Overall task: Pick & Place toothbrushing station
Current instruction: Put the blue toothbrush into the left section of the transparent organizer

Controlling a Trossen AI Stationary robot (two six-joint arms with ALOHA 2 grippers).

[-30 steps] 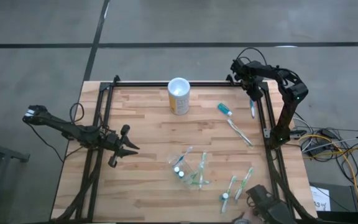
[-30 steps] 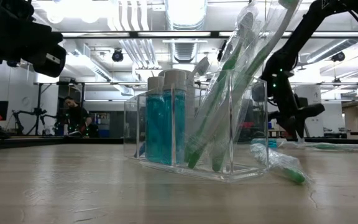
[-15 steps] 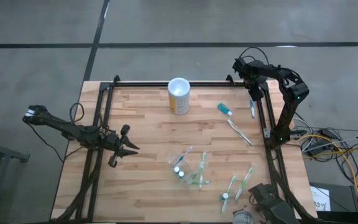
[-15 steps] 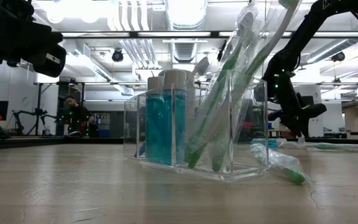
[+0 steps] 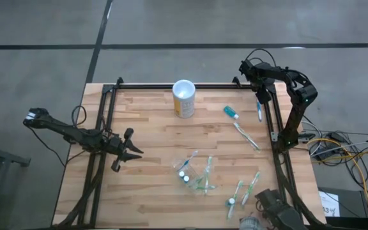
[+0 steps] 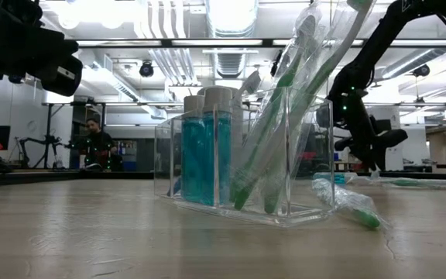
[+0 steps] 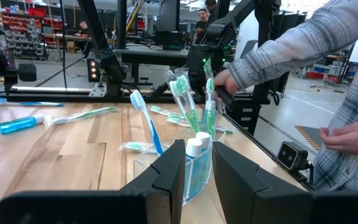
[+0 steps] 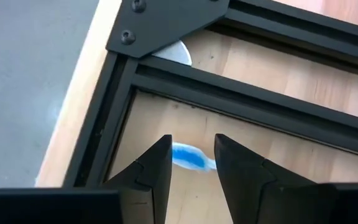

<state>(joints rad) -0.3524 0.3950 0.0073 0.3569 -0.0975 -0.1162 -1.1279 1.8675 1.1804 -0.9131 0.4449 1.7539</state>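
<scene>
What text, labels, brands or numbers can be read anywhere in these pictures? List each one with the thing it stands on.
None can be read.
The yellow cup: no print shows.
The blue tube: any label is too small to read.
The blue bottles in the clear holder: no label shows.
The packaged toothbrushes: wrappers too blurred to read.
Signs and screens in the room behind: too far and blurred.

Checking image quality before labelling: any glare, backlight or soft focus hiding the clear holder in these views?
High view: even light, the clear holder faint against the wood. Low view: bright ceiling lights behind it, holder sharp, left arm a dark silhouette. Left wrist view: holder readable, own fingers blurred up close. Right wrist view: only frame and a blue brush head, slightly soft.
</scene>
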